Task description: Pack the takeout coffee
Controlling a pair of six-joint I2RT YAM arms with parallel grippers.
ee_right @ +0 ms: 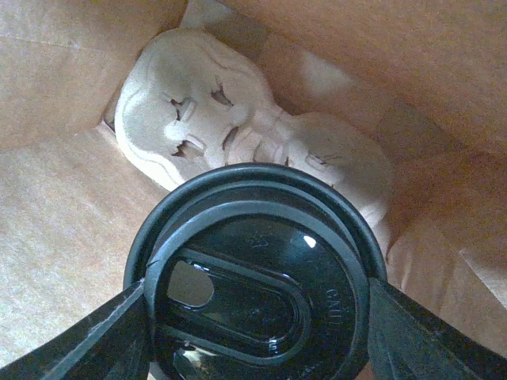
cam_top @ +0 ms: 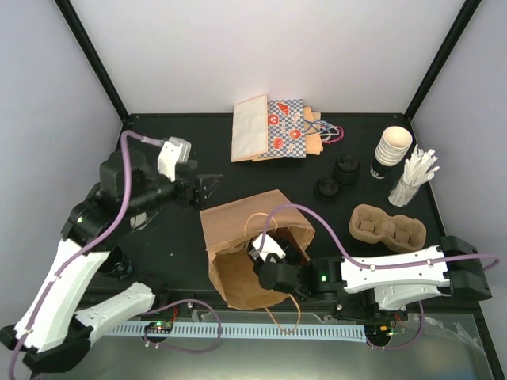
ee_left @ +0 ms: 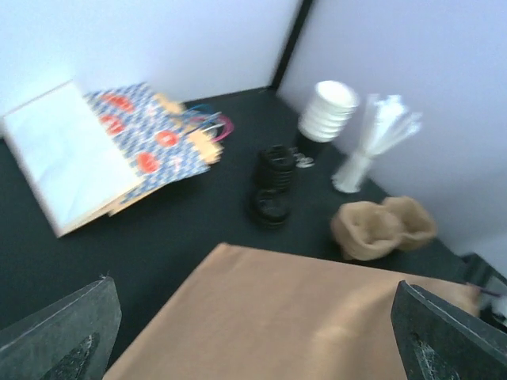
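Your right gripper [ee_right: 257, 305] clamped on black-lidded takeout coffee [ee_right: 253, 261], inside brown paper bag [cam_top: 234, 229] toward table's [cam_top: 158, 237] near edge | only right wrist shows you pulp cup carrier [ee_right: 206, 111] behind it | left gripper [cam_top: 206, 187] spread wide.

The white-and-black left arm [cam_top: 71, 277] bends up from the near left. Its black two-finger left gripper [cam_top: 204, 187] points right, fingers spread wide and holding nothing. The matching right arm [cam_top: 396, 273] stretches low leftward, and the right gripper [cam_top: 265, 257] clamps the black-lidded takeout coffee [ee_right: 257, 277] at its sides.
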